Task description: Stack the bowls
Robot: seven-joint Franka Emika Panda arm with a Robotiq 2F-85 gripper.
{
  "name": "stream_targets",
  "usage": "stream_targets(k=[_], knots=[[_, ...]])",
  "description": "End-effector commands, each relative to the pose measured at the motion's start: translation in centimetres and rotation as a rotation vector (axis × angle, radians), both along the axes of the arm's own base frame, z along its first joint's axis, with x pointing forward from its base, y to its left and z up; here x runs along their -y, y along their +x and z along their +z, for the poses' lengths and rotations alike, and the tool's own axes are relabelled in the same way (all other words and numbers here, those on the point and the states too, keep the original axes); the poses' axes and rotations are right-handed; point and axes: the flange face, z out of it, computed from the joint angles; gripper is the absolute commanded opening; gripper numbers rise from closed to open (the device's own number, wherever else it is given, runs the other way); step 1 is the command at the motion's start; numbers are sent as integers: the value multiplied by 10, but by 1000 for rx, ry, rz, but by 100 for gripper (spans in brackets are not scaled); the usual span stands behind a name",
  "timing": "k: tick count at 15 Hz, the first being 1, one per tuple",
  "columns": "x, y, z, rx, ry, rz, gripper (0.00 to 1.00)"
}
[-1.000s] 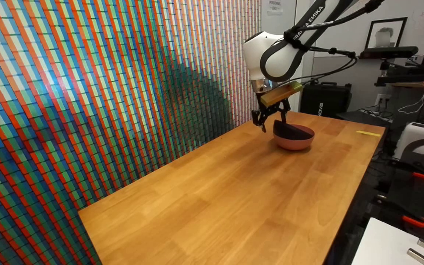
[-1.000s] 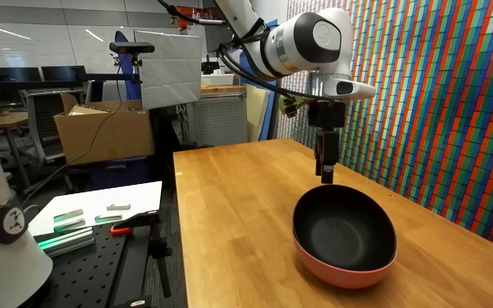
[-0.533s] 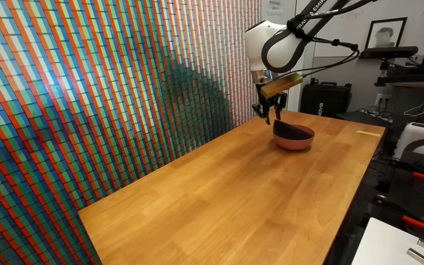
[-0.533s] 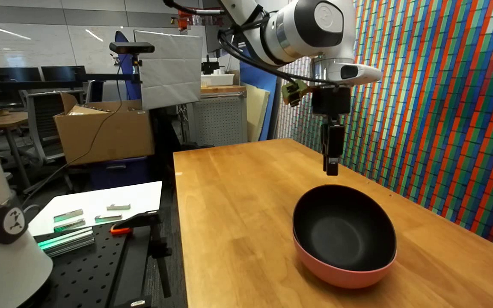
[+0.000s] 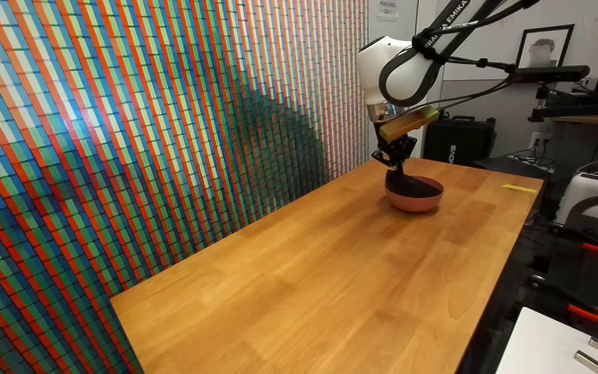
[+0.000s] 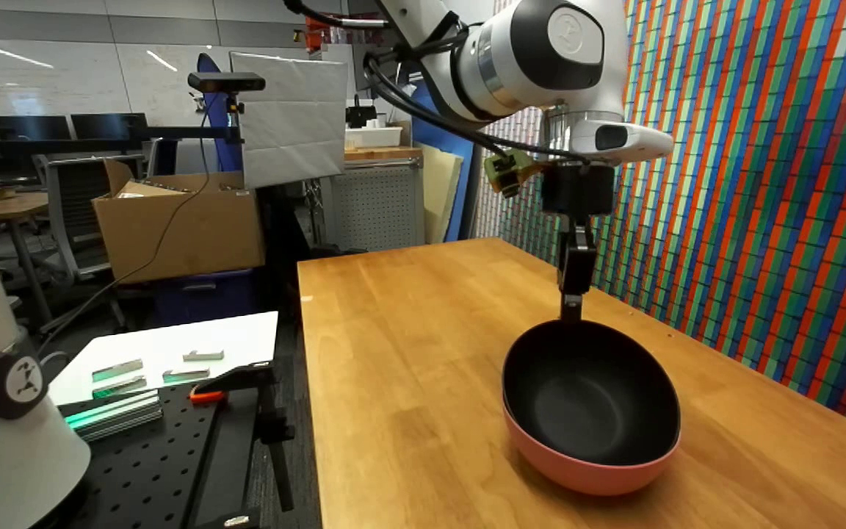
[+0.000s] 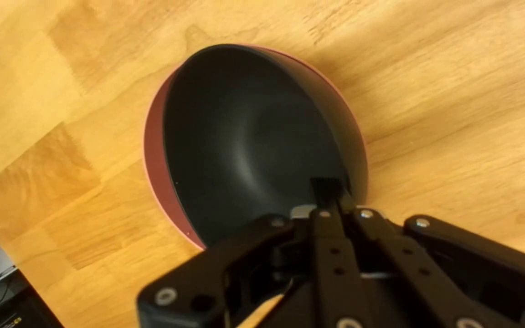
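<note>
The black bowl (image 7: 244, 136) sat inside the pink bowl (image 7: 156, 146) on the wooden table (image 5: 299, 270), but crookedly. Seen from the wrist, its rim rode high toward 3 o'clock, where its own outer wall showed above the pink edge, and dipped toward 8 or 9 o'clock, where a crescent of pink inner wall showed. The rim's foreshortened oval ran lengthwise from about 11 to 5 o'clock.

The gripper (image 7: 337, 193) was at the raised side, near 4 o'clock on the rim, so the middle of the black bowl lay from the fingertips toward 10 o'clock. The fingers were drawn close together and looked to be pinching that rim, one inside, one outside, though dark on dark made the contact hard to read. In both exterior views the fingertips met the raised edge between 11 and 12 o'clock.

The next move seemed to hang on that: grip on the high edge, low edge roughly opposite. The stack looked nearly made; what remained, to judge by the tilt, was bringing the held edge down and slightly outward, toward 3 o'clock in the wrist view, so the black rim could lie level. A push toward 10 o'clock might only have slid both bowls along
</note>
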Motion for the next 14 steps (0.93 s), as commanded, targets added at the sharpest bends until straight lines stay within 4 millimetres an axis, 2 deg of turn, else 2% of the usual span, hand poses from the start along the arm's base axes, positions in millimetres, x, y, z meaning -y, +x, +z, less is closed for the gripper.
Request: stream_targets(k=[1,6,9,14], knots=[[16,-10,-5,-17,-10,-18,6],[19,-18,-31,-64,-4,-26,6],[9,-19,-47,-87,-8,-11,6],[-12,-24,-91,-160,-28,20,6]])
